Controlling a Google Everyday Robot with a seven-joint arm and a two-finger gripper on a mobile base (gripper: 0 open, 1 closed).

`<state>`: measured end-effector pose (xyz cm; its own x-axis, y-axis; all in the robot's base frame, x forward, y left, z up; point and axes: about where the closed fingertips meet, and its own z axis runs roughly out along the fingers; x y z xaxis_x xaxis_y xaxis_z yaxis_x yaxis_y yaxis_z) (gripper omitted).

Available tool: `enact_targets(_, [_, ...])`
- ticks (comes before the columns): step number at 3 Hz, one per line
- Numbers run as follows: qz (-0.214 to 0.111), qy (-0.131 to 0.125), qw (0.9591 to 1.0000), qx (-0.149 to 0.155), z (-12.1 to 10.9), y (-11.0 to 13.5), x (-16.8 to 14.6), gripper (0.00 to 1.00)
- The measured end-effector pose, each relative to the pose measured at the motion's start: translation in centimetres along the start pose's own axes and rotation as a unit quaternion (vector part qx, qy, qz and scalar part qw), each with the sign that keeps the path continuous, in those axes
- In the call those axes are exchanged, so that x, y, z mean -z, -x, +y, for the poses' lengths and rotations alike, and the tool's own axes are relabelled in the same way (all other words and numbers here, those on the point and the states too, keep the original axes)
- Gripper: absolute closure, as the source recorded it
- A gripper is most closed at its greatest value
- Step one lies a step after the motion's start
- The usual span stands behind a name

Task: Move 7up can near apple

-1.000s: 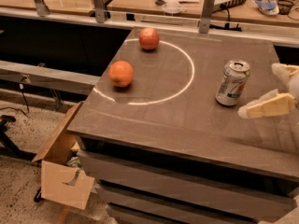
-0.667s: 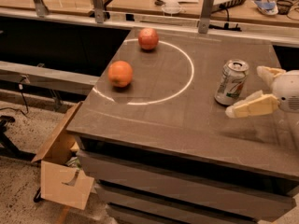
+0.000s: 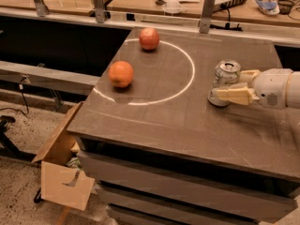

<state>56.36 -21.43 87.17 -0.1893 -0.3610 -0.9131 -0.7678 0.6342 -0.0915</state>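
The 7up can [image 3: 224,75], silver with an open top, stands upright on the right side of the dark table [image 3: 168,121]. My gripper [image 3: 229,85] reaches in from the right, its cream fingers open and set on either side of the can: one finger [image 3: 234,96] crosses the front of the can's base, the other lies behind its right side. The apple [image 3: 149,38], reddish-pink, sits at the far left of the table on a white painted circle, well to the left of the can.
An orange fruit [image 3: 121,74] lies on the table's left part. An open cardboard box [image 3: 61,168] stands on the floor at the table's left front. A bench with metal posts [image 3: 207,12] and clutter runs along the far side.
My gripper has moved left from the table's right edge and now has its fingers around the can. The can has shifted slightly left; both fruits have not moved.
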Motion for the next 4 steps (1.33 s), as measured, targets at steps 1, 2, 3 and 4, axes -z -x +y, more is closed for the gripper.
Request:
enact_targets(1, [-0.014, -0.005, 0.9998, 0.009, -1.1, 1.7, -2.0, 0.8])
enact_targets(2, [-0.023, -0.021, 0.9991, 0.03, -4.6, 6.2, -6.7, 1.0])
enact_targets(3, [-0.02, -0.024, 0.9986, 0.044, -6.4, 8.9, -10.2, 1.0])
enact_targets(4, [-0.024, -0.014, 0.9987, 0.043, -6.9, 10.5, -14.6, 1.0])
